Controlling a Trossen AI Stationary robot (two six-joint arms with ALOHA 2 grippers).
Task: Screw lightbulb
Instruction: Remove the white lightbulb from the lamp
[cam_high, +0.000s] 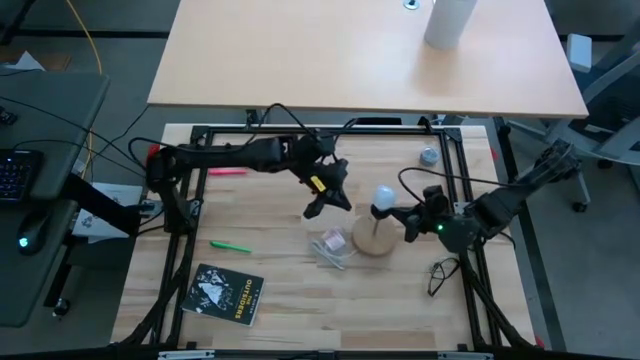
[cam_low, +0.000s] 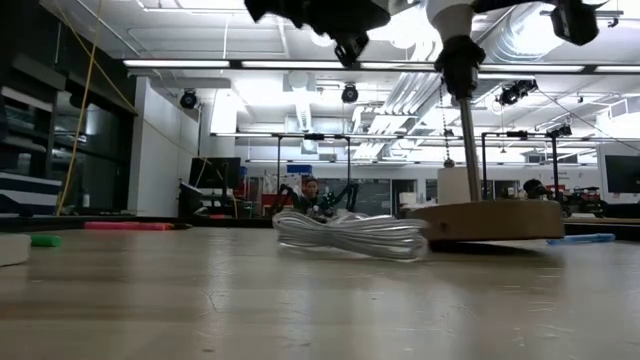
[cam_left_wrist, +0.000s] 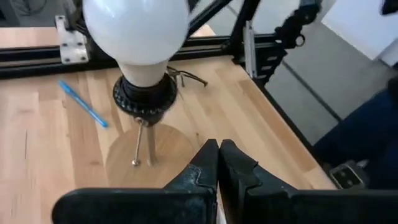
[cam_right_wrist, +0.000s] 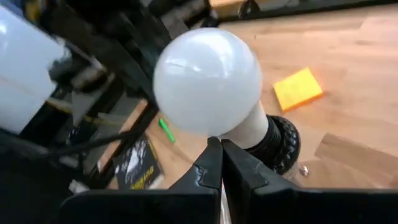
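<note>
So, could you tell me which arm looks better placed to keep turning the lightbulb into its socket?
Probably the right: its shut pincer sits right beside the lightbulb, level with the black socket. The left pincer, also shut, hangs farther off.

A dark booklet (cam_high: 226, 294) lying on the wooden table (cam_high: 290, 300) carries yellow cover lettering, seen from above and from the right wrist camera, and the word 'OUTSIDERS' can be read, and no other text is legible anywhere.
</note>
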